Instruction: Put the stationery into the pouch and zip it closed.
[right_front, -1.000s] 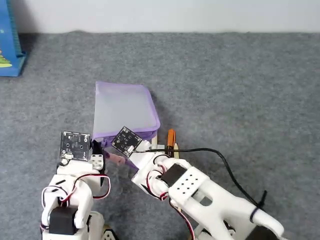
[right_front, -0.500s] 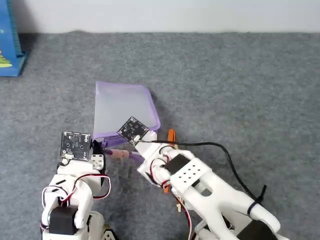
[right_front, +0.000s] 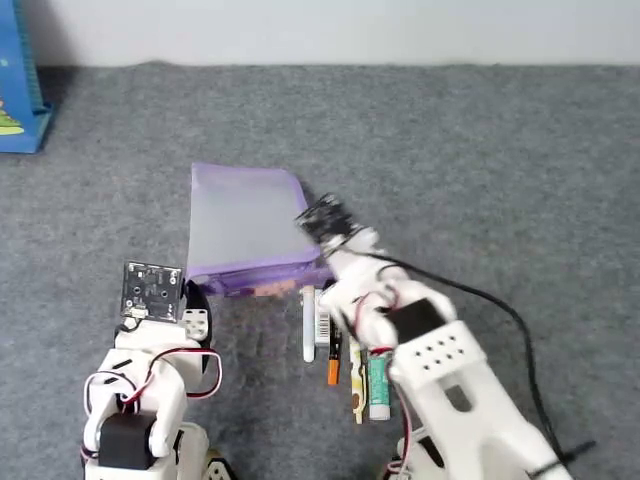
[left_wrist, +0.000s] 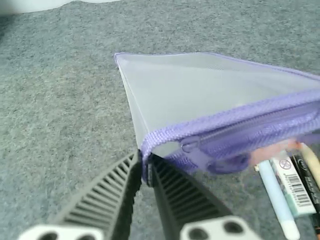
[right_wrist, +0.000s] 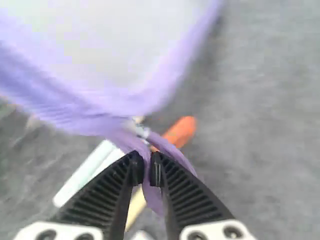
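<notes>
The purple zip pouch (right_front: 245, 222) lies on the grey carpet, its zipper edge (left_wrist: 235, 132) held up towards the arms. My left gripper (left_wrist: 145, 175) is shut on the pouch's near left corner (right_front: 192, 290). At the right end of the zipper, my right gripper (right_wrist: 145, 171) is shut on the purple zipper pull (right_wrist: 157, 150), below its camera board (right_front: 325, 215). The stationery lies on the carpet just in front of the pouch mouth: a white pen (right_front: 308, 325), an orange pen (right_front: 333, 368), a green tube (right_front: 379, 388) and a yellow pencil (right_front: 356, 400).
A blue box (right_front: 18, 90) stands at the far left edge by the back wall. Open carpet (right_front: 500, 180) stretches to the right of and behind the pouch. The right arm's cable (right_front: 510, 320) trails across the carpet on the right.
My right gripper has travelled from near the middle of the pouch mouth to its right end with the zipper pull. This uncovered the stationery below it. The left arm has stayed put.
</notes>
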